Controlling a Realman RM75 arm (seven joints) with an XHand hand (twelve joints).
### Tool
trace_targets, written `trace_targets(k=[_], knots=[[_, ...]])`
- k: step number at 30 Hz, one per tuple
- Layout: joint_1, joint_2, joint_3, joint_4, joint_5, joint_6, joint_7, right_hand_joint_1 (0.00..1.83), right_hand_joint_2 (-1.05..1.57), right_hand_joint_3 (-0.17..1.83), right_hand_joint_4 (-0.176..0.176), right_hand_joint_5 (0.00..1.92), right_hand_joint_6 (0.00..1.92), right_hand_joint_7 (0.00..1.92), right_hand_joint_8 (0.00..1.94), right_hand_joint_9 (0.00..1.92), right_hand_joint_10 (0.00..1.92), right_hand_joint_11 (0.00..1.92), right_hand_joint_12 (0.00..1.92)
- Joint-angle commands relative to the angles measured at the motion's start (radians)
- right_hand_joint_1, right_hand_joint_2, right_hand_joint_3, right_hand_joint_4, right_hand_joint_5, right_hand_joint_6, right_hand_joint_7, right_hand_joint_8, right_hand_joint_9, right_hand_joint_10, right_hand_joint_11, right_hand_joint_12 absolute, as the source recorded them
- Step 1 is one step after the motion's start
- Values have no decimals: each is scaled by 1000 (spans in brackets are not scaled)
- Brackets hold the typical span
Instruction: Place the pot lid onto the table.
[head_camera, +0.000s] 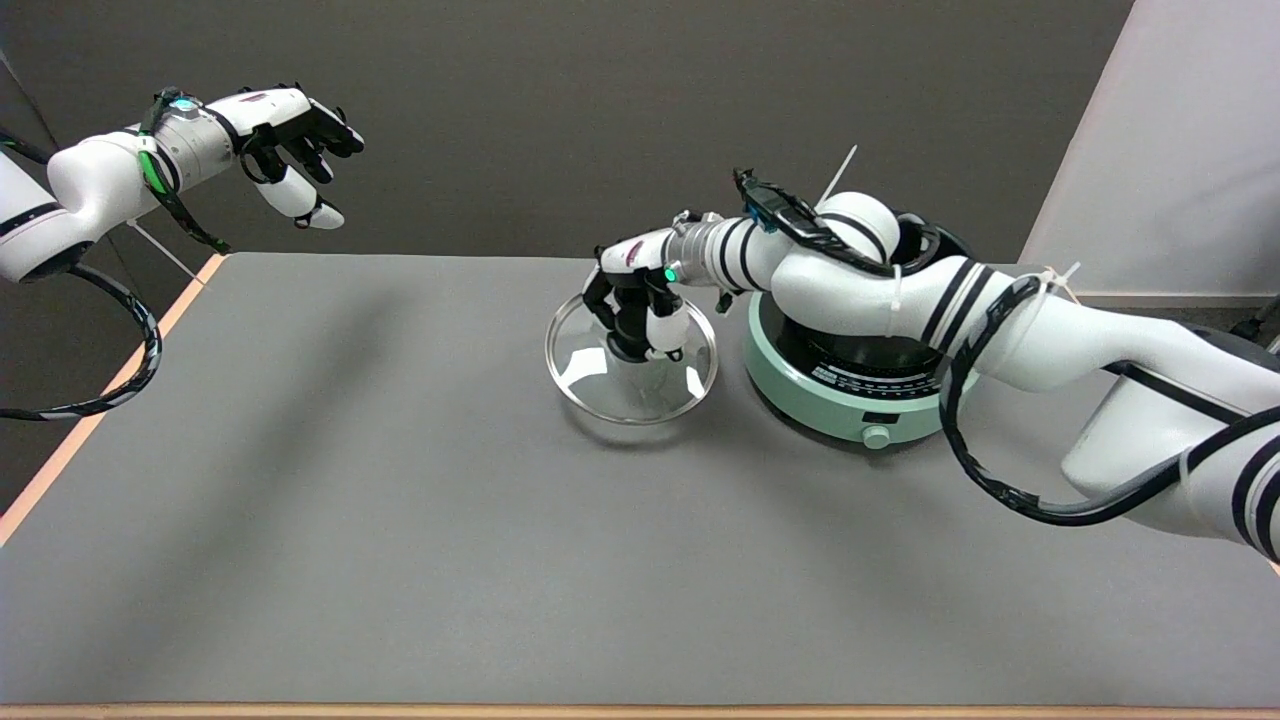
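Glass pot lid (630, 362) is gripped by its central knob in the fingers of the right hand (640, 305), held at the grey table (400, 500), just left of a mint-green cooker (850, 385).

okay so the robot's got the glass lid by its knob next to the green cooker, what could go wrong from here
1. The right hand grips only the knob of the glass lid; whether the rim touches the table is unclear, so an early release could drop it.
2. The lid sits close to the green cooker, and the forearm crosses above it; pulling back could bump either.
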Motion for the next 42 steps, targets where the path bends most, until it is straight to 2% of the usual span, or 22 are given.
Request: trace_targets(k=[1,22,38,40,41,42], knots=[[20,-43,-3,-163,-11,33,7,1520,705,1030,176,556,1631,855,1571,767,1791,663,1837],[11,-81,-3,-305,-19,72,5,1521,701,1032,176,554,1649,859,1569,769,1789,659,1840],[-3,-83,-3,-296,-12,101,7,1525,688,1088,176,526,1691,853,1617,769,1839,645,1855],[-3,-83,-1,-293,-11,103,7,1505,799,901,176,498,1636,790,1592,700,1828,709,1858],[-3,-83,-1,-293,-11,103,7,1516,731,1013,176,500,1700,824,1591,745,1840,626,1861],[-3,-83,-1,-291,-11,103,3,1513,746,976,176,483,1671,820,1565,744,1823,604,1863]])
